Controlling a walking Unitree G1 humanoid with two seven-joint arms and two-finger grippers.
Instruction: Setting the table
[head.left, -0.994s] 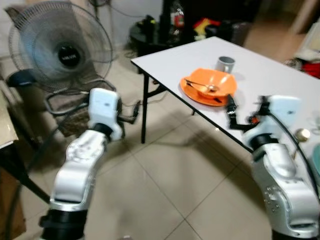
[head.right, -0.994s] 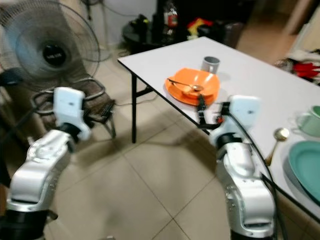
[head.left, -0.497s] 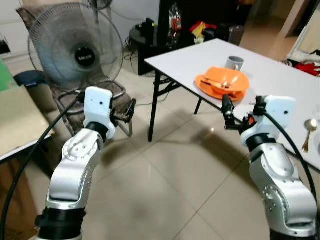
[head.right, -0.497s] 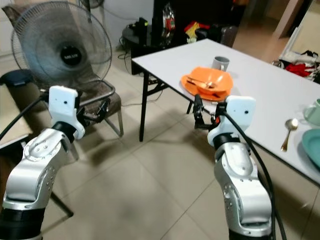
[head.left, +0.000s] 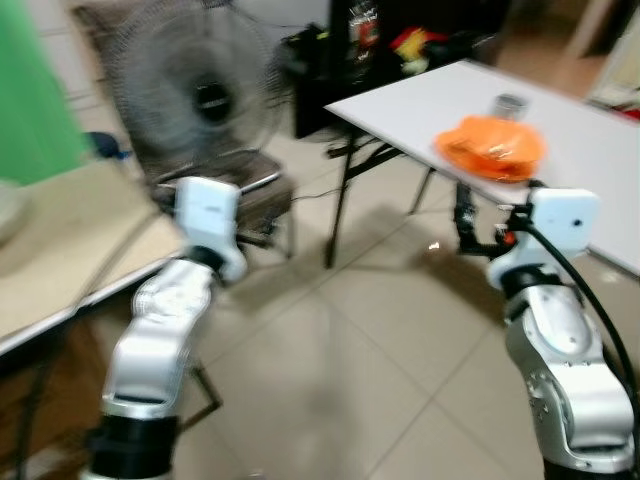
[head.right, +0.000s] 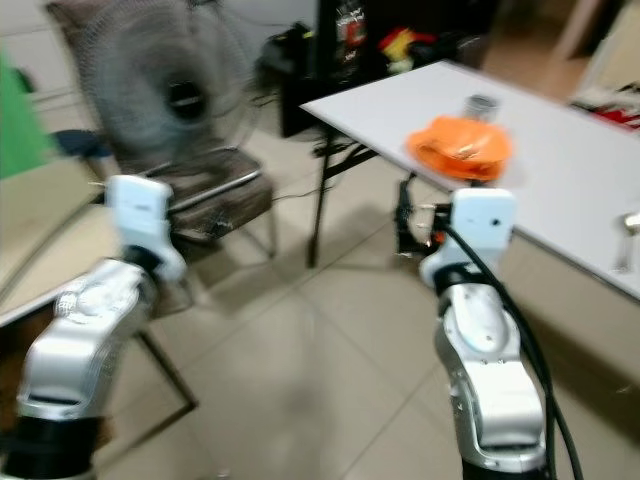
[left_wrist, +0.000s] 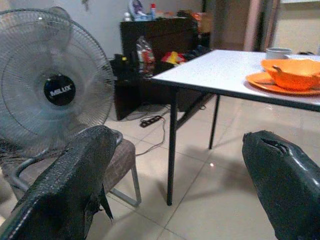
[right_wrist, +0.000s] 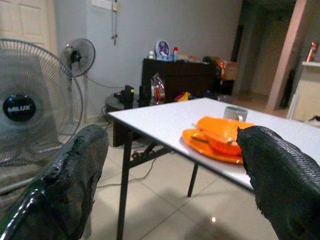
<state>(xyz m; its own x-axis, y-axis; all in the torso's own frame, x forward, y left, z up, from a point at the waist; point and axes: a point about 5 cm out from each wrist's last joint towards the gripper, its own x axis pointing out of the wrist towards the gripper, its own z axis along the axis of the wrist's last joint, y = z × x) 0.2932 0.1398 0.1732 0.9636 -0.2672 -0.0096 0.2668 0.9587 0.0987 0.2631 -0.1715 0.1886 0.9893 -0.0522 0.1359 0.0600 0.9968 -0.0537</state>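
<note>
Table (head.left: 590, 130): white top on black legs, off to the robot's right.
Fan (left_wrist: 52, 92): grey standing fan on a chair, to the left of the table.
Orange plate (right_wrist: 200, 142): near the table's edge, carrying an orange bowl (right_wrist: 222, 131).
Cup (right_wrist: 235, 113): grey, just behind the bowl.
Left gripper (left_wrist: 180, 190): held up over the tiled floor, fingers (left_wrist: 75, 185) spread wide, nothing between them.
Right gripper (right_wrist: 175, 185): raised short of the table's edge, fingers (right_wrist: 280, 175) wide apart, touching nothing.
</note>
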